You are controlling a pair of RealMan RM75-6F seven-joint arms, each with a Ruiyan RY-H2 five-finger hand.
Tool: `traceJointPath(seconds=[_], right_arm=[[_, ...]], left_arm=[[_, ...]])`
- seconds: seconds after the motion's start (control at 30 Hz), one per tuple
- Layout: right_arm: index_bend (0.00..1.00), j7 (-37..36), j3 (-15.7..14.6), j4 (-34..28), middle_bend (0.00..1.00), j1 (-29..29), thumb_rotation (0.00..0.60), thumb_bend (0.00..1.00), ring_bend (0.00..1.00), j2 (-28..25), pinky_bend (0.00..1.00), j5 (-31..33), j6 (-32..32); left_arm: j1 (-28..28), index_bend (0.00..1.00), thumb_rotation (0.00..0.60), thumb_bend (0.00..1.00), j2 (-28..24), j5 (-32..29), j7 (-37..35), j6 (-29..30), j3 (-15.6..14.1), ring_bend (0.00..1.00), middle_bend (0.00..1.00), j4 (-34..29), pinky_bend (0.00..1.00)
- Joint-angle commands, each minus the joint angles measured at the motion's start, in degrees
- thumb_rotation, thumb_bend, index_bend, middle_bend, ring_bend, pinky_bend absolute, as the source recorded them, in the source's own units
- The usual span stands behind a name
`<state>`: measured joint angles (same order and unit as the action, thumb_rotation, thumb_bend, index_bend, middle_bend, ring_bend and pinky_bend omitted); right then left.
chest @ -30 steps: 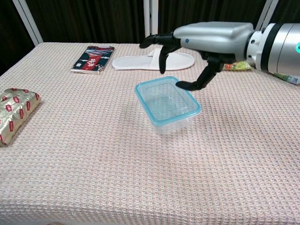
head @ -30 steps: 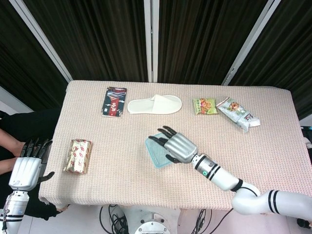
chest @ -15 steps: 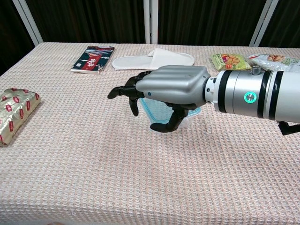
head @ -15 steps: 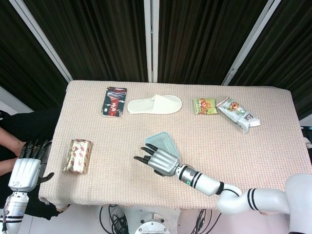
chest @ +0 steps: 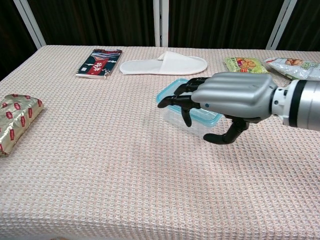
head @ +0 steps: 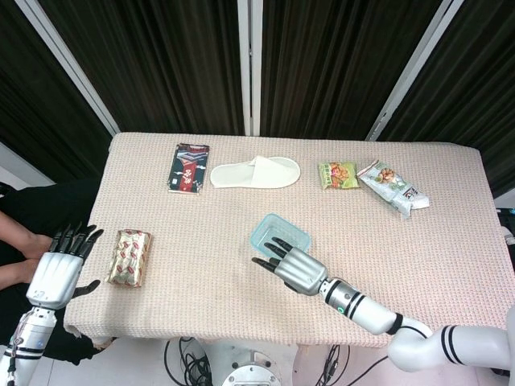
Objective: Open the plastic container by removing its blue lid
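Note:
The clear plastic container with its blue lid (head: pixel 281 232) sits near the middle of the table, the lid on it. In the chest view my right hand hides much of the container (chest: pixel 173 116). My right hand (head: pixel 295 266) hovers at the container's near side with fingers spread over the lid and the thumb curled beneath; it holds nothing. From the chest view the right hand (chest: pixel 231 97) reaches in from the right. My left hand (head: pixel 56 270) hangs off the table's left edge, fingers apart and empty; only the head view shows it.
A red-and-gold packet (head: pixel 129 257) lies near the left edge. Along the far side lie a dark booklet (head: pixel 187 168), a white slipper (head: pixel 255 172), a green snack bag (head: pixel 338 174) and a pale snack bag (head: pixel 394 187).
My right hand came down to the container's near side. The container turned and shifted a little right and farther away. The left hand rose slightly.

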<state>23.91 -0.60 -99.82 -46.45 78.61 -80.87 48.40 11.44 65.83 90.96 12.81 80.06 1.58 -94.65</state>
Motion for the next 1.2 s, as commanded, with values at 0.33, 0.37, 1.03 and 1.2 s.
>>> traceJointPath(seconds=[0.33, 0.37, 1.03, 1.2], right_arm=[[0.00, -8.58, -2.00, -4.58, 0.30, 14.08, 0.600, 0.32, 0.00, -10.16, 0.00, -11.49, 25.67], [0.00, -8.81, -1.97, -4.72, 0.30, 15.24, 0.600, 0.32, 0.00, -11.12, 0.00, -11.24, 27.23], [0.00, -16.64, -0.46, 0.13, 0.29, 25.87, 0.600, 0.32, 0.00, -12.58, 0.00, -10.92, 36.22], [0.00, -18.09, -0.14, 1.20, 0.29, 26.40, 0.600, 0.32, 0.00, -12.28, 0.00, -11.29, 35.64]], left_arm=[[19.76, 0.09, 0.600, 0.00, -0.89, -0.86, -2.45, -20.99, 8.38, 0.00, 0.08, -6.76, 0.03], [21.40, 0.08, 0.600, 0.00, -0.51, -1.42, -2.51, -22.97, 8.93, 0.00, 0.08, -6.94, 0.03], [50.65, 0.00, 0.600, 0.00, 15.46, -29.91, 9.28, -50.84, 12.18, 0.00, 0.00, 4.85, 0.04], [56.19, 0.00, 0.600, 0.00, 17.66, -38.32, 12.53, -51.64, 10.19, 0.00, 0.00, 7.06, 0.04]])
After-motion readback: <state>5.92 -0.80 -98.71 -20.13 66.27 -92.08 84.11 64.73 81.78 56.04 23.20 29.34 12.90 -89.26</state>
